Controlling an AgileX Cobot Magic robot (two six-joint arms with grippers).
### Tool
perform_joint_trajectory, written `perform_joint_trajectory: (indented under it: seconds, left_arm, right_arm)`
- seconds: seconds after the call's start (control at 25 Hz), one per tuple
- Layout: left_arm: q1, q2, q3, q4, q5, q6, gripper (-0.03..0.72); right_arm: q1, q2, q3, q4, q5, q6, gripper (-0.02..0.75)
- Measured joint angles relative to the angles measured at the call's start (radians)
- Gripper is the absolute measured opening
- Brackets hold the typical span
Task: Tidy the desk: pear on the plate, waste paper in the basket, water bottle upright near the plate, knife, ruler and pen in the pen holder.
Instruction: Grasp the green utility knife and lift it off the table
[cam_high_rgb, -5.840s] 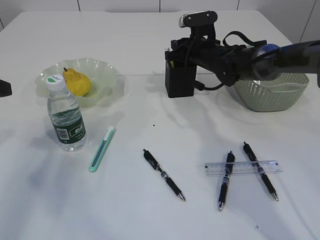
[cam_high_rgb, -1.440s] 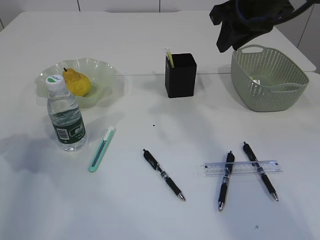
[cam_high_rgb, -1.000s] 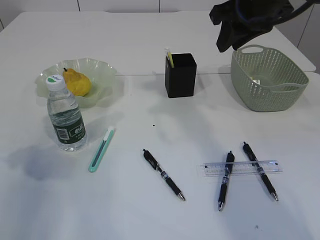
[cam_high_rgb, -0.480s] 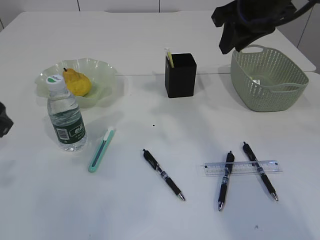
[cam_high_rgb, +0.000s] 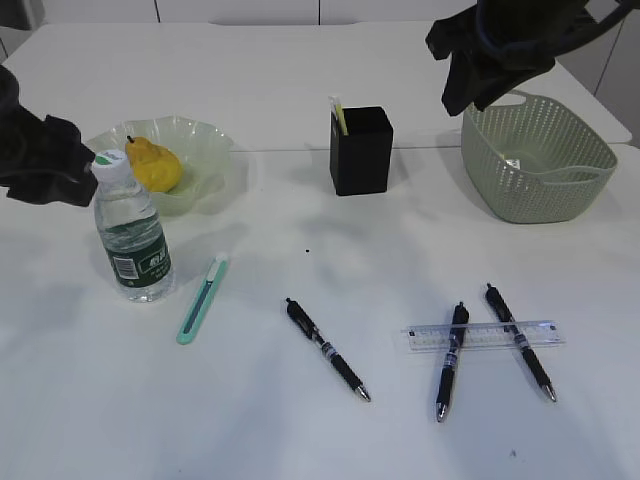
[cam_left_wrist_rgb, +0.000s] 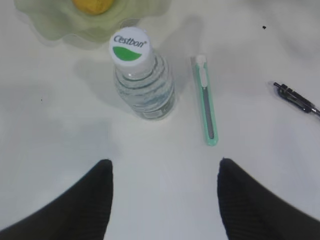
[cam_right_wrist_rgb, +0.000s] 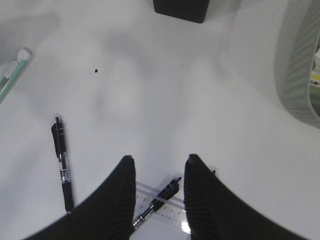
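Note:
The yellow pear (cam_high_rgb: 155, 165) lies on the pale green plate (cam_high_rgb: 205, 150). Beside the plate the water bottle (cam_high_rgb: 130, 230) stands upright. A green knife (cam_high_rgb: 203, 298) lies on the desk (cam_high_rgb: 300, 430) to its right. Three black pens (cam_high_rgb: 328, 350) lie at the front, two of them crossing the clear ruler (cam_high_rgb: 485, 335). The black pen holder (cam_high_rgb: 360, 150) has a yellowish stick in it. Waste paper (cam_right_wrist_rgb: 315, 76) lies in the basket (cam_high_rgb: 540, 155). My left gripper (cam_left_wrist_rgb: 165, 165) hangs open above the desk, just short of the bottle (cam_left_wrist_rgb: 142, 80) and knife (cam_left_wrist_rgb: 206, 100). My right gripper (cam_right_wrist_rgb: 159, 160) is open high over the ruler (cam_right_wrist_rgb: 160, 206).
The left arm (cam_high_rgb: 40, 150) is a dark blur at the left edge beside the plate. The right arm (cam_high_rgb: 495, 50) hangs by the basket's far left rim. A seam crosses the desk behind the pen holder.
The left arm has come in from the left edge and risen beside the bottle. The right arm, earlier at the pen holder, now hangs near the basket, drifting slightly right.

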Motion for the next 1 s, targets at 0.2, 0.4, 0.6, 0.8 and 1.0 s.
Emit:
perform_joint_trajectory:
  seconds: [0.2, 0.4, 0.6, 0.8, 1.0]
  left_arm:
    - [-0.052, 0.025, -0.017, -0.019, 0.041, -0.002, 0.467]
    - [-0.144, 0.042, -0.018, -0.046, 0.041, -0.068, 0.467]
    - [-0.162, 0.1, -0.018, -0.049, 0.042, -0.156, 0.467]
    - [-0.167, 0.152, -0.018, -0.051, 0.042, -0.22, 0.467]
    - [-0.167, 0.24, -0.02, -0.051, 0.033, -0.253, 0.467]
  right_arm:
    - [0.0, 0.0, 0.0, 0.0, 0.009, 0.0, 0.253]
    - [0.0, 0.0, 0.0, 0.0, 0.011, 0.004, 0.253]
    - [0.0, 0.0, 0.0, 0.0, 0.013, 0.008, 0.253]
    - [0.0, 0.0, 0.0, 0.0, 0.014, 0.008, 0.271]
    - [0.0, 0.0, 0.0, 0.0, 0.014, 0.008, 0.261]
